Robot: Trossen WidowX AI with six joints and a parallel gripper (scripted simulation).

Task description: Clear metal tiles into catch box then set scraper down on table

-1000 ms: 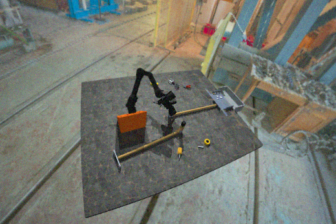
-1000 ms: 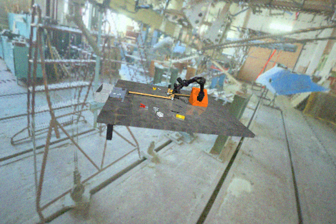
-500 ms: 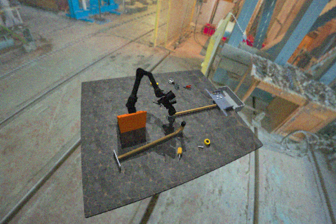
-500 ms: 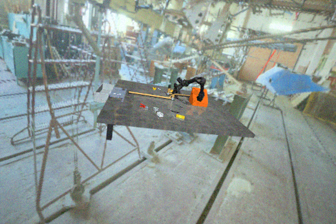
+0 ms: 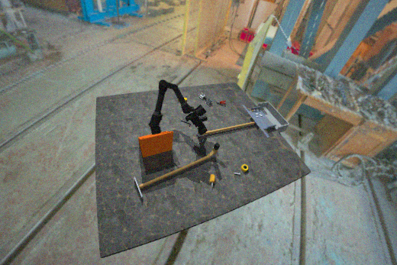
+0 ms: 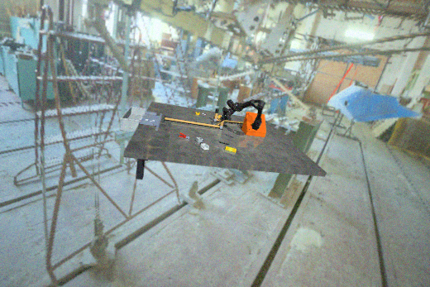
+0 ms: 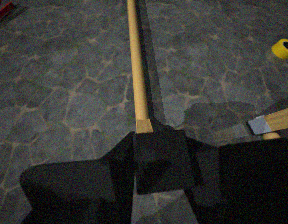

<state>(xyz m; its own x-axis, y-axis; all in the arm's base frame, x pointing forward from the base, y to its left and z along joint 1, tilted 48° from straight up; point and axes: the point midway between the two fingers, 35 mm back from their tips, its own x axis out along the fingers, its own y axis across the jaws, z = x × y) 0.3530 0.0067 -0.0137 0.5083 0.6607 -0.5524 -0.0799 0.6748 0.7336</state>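
Observation:
The long scraper's wooden handle (image 5: 230, 127) (image 6: 192, 121) (image 7: 138, 70) runs from my gripper (image 5: 202, 134) (image 7: 148, 134) to the near edge of the steel plate (image 5: 269, 124). The gripper is low over the table and shut on the scraper's near end; its dark fingers hide the grip itself. Several small metal tiles (image 5: 259, 114) (image 6: 147, 120) lie on the plate. The open grey catch box (image 5: 281, 126) (image 6: 130, 123) is at the plate's far end. The scraper's head is too small to make out.
A second wooden-handled tool (image 5: 175, 172) with a wide metal head lies beside the scraper. An orange block (image 5: 156, 143) (image 6: 254, 126) stands by the arm's base. Red pliers (image 5: 222, 102) (image 6: 183, 135), a yellow-handled screwdriver (image 5: 212, 178) and a yellow tape roll (image 5: 242, 167) (image 7: 279, 50) lie around.

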